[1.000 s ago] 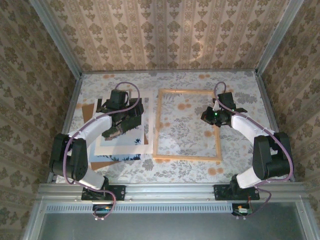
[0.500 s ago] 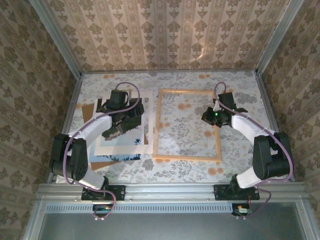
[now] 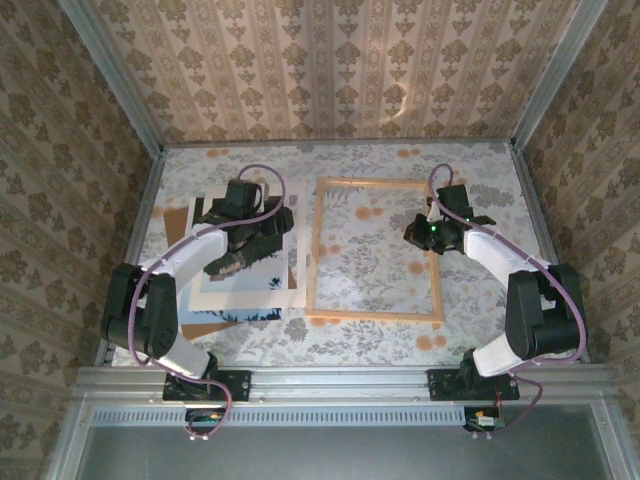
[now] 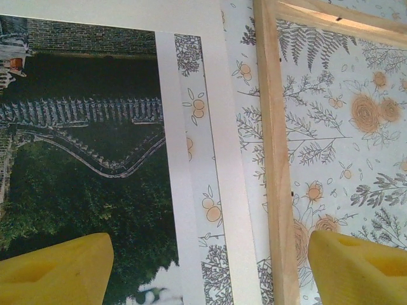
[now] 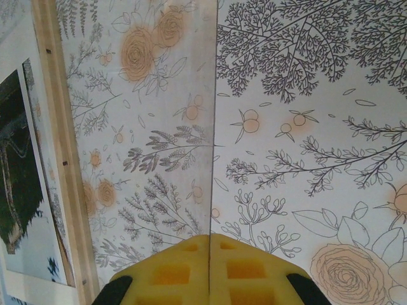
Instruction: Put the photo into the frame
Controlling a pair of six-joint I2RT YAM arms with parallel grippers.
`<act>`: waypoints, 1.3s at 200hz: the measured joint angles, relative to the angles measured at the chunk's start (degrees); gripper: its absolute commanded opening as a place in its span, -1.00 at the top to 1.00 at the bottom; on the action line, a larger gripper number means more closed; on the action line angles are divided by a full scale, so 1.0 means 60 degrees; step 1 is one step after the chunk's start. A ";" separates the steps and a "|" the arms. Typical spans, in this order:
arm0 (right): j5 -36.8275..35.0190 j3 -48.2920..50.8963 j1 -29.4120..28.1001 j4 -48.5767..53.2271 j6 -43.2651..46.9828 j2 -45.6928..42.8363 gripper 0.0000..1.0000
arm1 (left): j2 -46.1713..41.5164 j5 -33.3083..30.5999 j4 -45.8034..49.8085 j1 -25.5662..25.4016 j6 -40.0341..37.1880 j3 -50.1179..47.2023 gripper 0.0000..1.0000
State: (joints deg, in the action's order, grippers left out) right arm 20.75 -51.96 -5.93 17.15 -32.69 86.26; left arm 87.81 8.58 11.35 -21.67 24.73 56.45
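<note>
Hovering wide open and empty, left pincer (image 4: 206,257) straddles the edge of the photo (image 4: 82,159) beside the frame (image 4: 273,159) — pick-up looks pending, needing a border grip; right pincer (image 5: 210,244) is closed.

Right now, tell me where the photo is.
In the top view, the photo lies flat on the table's left half, just left of the wooden frame and outside it.

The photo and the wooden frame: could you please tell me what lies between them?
In the left wrist view, between the photo and the frame lie a white strip of card or paper and bare floral tablecloth.
</note>
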 measured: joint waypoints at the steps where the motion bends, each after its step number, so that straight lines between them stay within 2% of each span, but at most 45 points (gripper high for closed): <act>1: 0.0000 -0.0007 0.0000 0.0004 0.0004 0.0004 1.00 | 0.0000 0.0004 0.0000 0.0000 0.0000 0.0000 -0.63; 260: -0.0120 -0.0084 0.0142 0.0168 0.0244 0.0000 1.00 | 0.0000 -0.0015 0.0004 0.0000 -0.0029 0.0004 -0.63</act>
State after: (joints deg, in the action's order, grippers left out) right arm 20.03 -52.47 -5.08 18.15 -31.22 86.26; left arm 87.81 8.49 11.38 -21.67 24.56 56.47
